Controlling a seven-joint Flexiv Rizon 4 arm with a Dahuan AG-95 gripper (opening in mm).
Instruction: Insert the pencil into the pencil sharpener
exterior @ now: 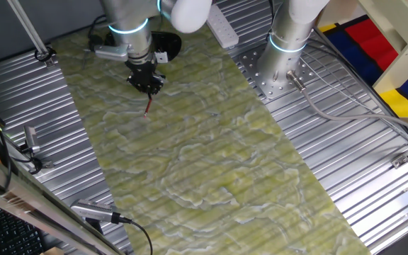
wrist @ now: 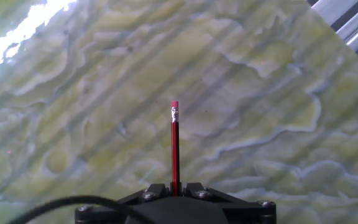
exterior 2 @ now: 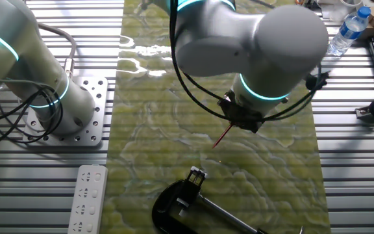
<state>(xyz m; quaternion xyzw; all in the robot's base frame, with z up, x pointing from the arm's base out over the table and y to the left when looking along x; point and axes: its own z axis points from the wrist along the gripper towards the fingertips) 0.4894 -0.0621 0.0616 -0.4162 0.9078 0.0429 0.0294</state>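
Note:
My gripper (exterior: 147, 85) is shut on the thin red pencil (exterior: 149, 106), which sticks out below the fingers, its free end just above the green marbled mat. The other fixed view shows the gripper (exterior 2: 241, 118) with the pencil (exterior 2: 224, 134) slanting down-left. In the hand view the pencil (wrist: 175, 146) points straight away from the gripper (wrist: 175, 186), pinched between the jaws. The black round pencil sharpener (exterior: 167, 44) lies on the mat just behind the gripper, partly hidden by it. In the other fixed view the sharpener (exterior 2: 171, 207) is at the bottom edge. It is out of the hand view.
A grey metal rod (exterior 2: 223, 213) lies next to the sharpener. A white power strip (exterior: 222, 30) lies at the mat's far edge and also shows in the other fixed view (exterior 2: 87, 198). A second arm's base (exterior: 289, 44) stands on the ribbed metal table. A water bottle (exterior 2: 347, 31) stands off the mat.

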